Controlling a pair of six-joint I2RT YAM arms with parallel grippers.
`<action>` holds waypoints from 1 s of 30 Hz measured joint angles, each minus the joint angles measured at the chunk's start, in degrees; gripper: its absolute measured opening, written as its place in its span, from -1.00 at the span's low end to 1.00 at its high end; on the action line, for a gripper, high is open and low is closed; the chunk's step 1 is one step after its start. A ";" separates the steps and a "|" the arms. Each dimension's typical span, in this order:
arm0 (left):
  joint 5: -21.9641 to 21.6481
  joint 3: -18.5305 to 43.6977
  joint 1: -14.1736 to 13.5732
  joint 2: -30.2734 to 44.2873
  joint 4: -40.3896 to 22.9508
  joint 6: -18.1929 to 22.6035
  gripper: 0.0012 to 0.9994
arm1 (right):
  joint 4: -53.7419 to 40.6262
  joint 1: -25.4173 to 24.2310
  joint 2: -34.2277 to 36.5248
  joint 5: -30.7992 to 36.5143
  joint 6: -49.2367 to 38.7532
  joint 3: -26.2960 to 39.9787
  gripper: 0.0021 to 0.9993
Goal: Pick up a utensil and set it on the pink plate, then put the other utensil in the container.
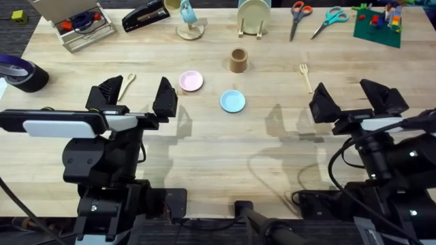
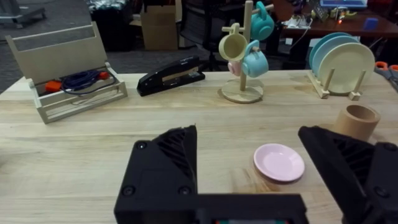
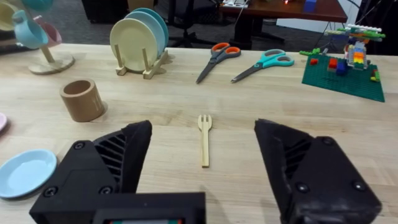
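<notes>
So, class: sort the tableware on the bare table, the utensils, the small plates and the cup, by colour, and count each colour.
Pale wood: 2, the spoon and the fork
Pink: 1, the pink plate
Light blue: 1, the blue plate
Brown: 1, the container
Total: 5

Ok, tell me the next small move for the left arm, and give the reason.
Probably ease the left gripper forward and down over the spoon. Its fingers are open and hold nothing, and the spoon lies flat on the table just beyond its left finger, apart from the pink plate, which is bare. The right gripper is open too, with the fork lying ahead of it.
</notes>
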 joint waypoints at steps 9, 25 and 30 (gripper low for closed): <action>0.00 0.00 0.00 0.01 0.00 0.00 0.99 | 0.00 0.00 0.04 0.00 0.00 0.00 0.99; 0.96 0.00 0.00 0.00 0.07 0.00 0.99 | -0.24 0.00 0.04 -0.71 0.02 0.04 0.99; 1.51 0.59 0.00 0.00 -0.45 1.00 0.99 | -1.21 0.00 0.04 -1.63 -0.46 0.72 0.99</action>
